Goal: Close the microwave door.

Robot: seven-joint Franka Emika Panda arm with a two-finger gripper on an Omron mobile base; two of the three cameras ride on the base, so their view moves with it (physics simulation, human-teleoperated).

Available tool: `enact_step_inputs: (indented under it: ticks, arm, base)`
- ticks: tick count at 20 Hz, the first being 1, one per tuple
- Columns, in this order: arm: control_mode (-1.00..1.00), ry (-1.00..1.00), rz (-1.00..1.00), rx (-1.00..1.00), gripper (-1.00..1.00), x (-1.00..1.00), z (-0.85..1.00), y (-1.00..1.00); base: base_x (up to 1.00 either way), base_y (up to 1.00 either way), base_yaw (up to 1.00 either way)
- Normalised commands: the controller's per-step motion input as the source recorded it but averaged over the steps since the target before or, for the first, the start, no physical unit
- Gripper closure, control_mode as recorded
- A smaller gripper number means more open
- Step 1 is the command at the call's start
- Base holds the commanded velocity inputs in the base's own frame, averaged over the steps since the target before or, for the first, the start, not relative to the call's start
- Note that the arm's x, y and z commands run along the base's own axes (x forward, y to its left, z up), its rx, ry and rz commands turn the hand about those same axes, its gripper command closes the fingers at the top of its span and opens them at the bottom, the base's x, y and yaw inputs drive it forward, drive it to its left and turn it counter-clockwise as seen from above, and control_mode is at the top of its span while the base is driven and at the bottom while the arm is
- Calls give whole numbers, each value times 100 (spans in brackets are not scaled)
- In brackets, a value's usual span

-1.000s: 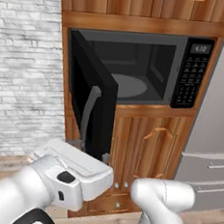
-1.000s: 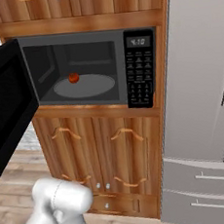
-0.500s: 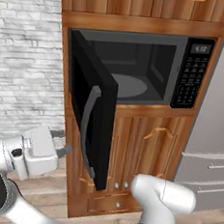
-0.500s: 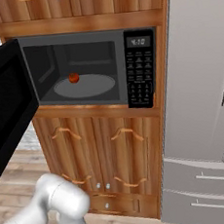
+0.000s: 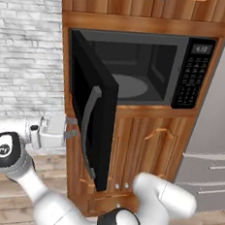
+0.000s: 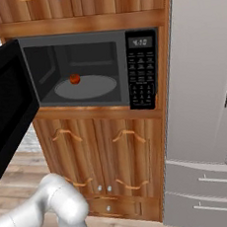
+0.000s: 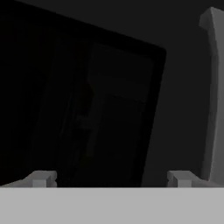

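— Wooden cabinets (image 6: pixel 104 151) frame the black built-in microwave (image 6: pixel 96 70); its black glass-windowed door (image 5: pixel 87 114) stands wide open.

— Gripper (image 5: pixel 70 128) faces the outer face, spread, holding nothing. Pushing near the hinge may slip.

Rendered home kitchen. Black built-in microwave (image 6: pixel 96 70) set in tall wooden cabinet column (image 6: pixel 102 151), door (image 5: pixel 88 107) swung open, turntable plate (image 6: pixel 85 87) inside with small red item (image 6: pixel 74 79) on it. Carved cabinet doors with round knobs below, knobbed doors above. Steel fridge (image 6: pixel 203 101) with drawer fronts just right. White brick wall (image 5: pixel 25 52) left. Wood plank floor (image 5: pixel 5 184).
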Motion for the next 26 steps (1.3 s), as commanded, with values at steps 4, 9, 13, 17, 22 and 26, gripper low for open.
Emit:
enact_step_inputs:
  ticks: [4, 9, 13, 17, 22, 26]
  arm:
    - [-100, 4, -2, 1, -100, 12, 1, -88]
    - [-100, 0, 0, 8, -100, -11, 7, -100]
    - [-100, 1, 7, 11, -100, 5, 0, -100]
    - [-100, 3, 13, 3, -100, 32, 0, -95]
    - [-100, 0, 16, 0, -100, 58, 0, -49]
    - [-100, 4, 18, 0, -100, 82, 0, -39]
  base:
    - [0, 0, 0]
    - [0, 0, 0]
    - [0, 0, 0]
    - [0, 0, 0]
    - [0, 0, 0]
    - [0, 0, 0]
